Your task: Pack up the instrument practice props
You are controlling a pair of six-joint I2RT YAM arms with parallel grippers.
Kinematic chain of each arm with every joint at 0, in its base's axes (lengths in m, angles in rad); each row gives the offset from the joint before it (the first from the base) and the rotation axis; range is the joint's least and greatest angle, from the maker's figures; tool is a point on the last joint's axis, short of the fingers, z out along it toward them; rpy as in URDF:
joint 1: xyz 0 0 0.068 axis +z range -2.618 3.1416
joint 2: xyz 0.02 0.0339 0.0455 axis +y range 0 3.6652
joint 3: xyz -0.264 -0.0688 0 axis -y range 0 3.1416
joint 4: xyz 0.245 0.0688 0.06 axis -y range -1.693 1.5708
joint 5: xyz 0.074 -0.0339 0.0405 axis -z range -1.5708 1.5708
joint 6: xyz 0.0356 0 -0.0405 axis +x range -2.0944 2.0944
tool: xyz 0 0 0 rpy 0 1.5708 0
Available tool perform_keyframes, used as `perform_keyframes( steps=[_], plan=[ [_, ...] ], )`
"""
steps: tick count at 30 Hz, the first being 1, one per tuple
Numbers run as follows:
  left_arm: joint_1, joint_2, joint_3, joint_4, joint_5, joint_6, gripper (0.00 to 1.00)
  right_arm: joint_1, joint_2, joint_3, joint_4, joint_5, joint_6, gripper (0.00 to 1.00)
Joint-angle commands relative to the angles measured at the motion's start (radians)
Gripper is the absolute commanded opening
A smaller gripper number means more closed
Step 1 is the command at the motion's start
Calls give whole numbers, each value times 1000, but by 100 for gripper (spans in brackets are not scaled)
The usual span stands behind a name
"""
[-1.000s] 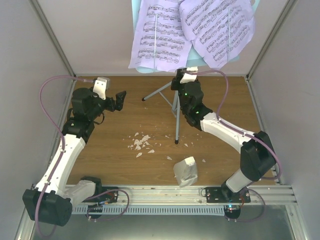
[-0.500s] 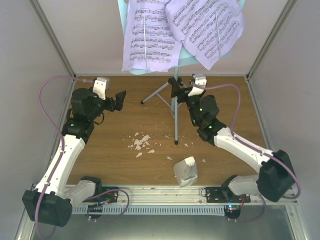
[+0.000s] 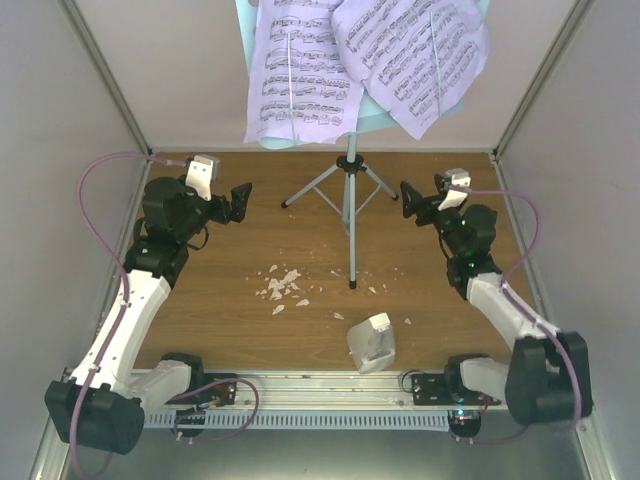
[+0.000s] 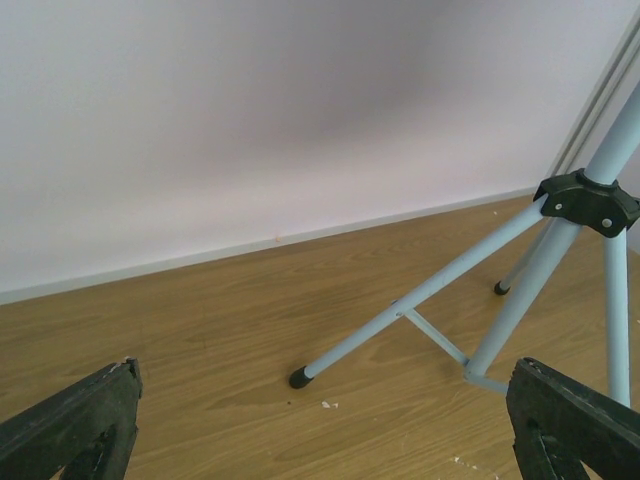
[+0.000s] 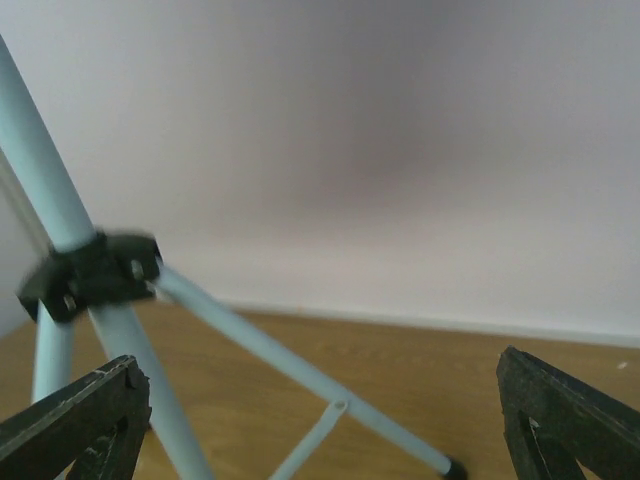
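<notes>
The music stand (image 3: 349,215) stands upright at the far middle of the wooden table (image 3: 220,310), its three pale-blue legs spread from a black hub (image 3: 349,163), one leg reaching toward the near side. Its tray (image 3: 372,120) sits high at the top of the overhead view. The sheet music (image 3: 300,70) is spread across it as two overlapping pages that hang past the tray's lower edge. The metronome (image 3: 371,343) rests near the front edge of the table, a little right of centre and well apart from the stand; from above I cannot tell whether it is upright or tipped over. A scatter of white crumbs (image 3: 281,285) lies left of the stand's near foot. The left gripper (image 3: 236,203) hangs to the left of the stand, jaws spread wide and empty. Its wrist camera shows both fingers (image 4: 70,430) at the bottom corners, with the hub and legs of the stand beyond them, untouched. The right gripper (image 3: 421,196) hangs to the right of the stand, also wide open and holding nothing. In its own camera the fingers (image 5: 570,425) frame the hub and legs, slightly blurred, and the pads are apart from the tubing.
</notes>
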Motion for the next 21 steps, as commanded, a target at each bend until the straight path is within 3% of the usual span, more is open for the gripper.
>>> perform_keyframes(
  steps=[1,7,15,21],
  plan=[
    [4,-13,-9,43,4,0,99,-82,170,78,25,-469,-124,95],
    [3,-14,-11,43,5,2,99,-89,422,331,-159,-660,-332,91],
    [4,-7,-9,43,9,0,99,-79,608,524,-308,-686,-537,82],
    [3,-1,-8,41,13,0,99,-49,678,578,-309,-709,-598,85]
  ],
)
